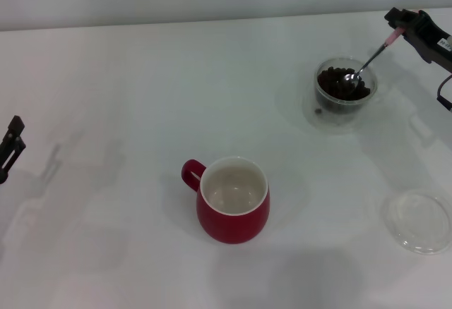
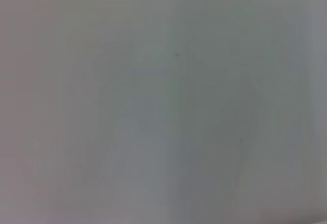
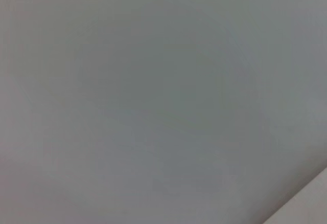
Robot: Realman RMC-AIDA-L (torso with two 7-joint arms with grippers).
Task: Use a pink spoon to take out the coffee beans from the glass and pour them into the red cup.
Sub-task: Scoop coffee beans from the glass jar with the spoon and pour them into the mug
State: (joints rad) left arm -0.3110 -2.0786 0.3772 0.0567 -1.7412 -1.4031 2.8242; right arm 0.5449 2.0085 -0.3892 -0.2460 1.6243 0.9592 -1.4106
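Rounded deep-red ceramic cup (image 1: pixel 234 200) sits nearest, white inside bare, waiting for beans. Right gripper (image 1: pixel 400 28) pinches pink-handled metal spoon (image 1: pixel 367 63), tilted so bowl digs into dark coffee beans (image 1: pixel 342 84) w/in small clear glass (image 1: pixel 345 94). Left gripper (image 1: pixel 10 147) parked far left; fingers: can't tell.

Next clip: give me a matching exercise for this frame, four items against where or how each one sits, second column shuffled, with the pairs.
Items:
1. pink spoon
2. red cup
3. coffee beans
4. clear dish

States:
A. lying flat on the table near the right edge, nothing in it
B. heaped inside the glass
C. held by its handle in the right tool, bowl down among the beans
D. upright at the centre, white inside bare, handle toward the robot's left

Pairs: 1-C, 2-D, 3-B, 4-A

The left tool is parked at the left edge.
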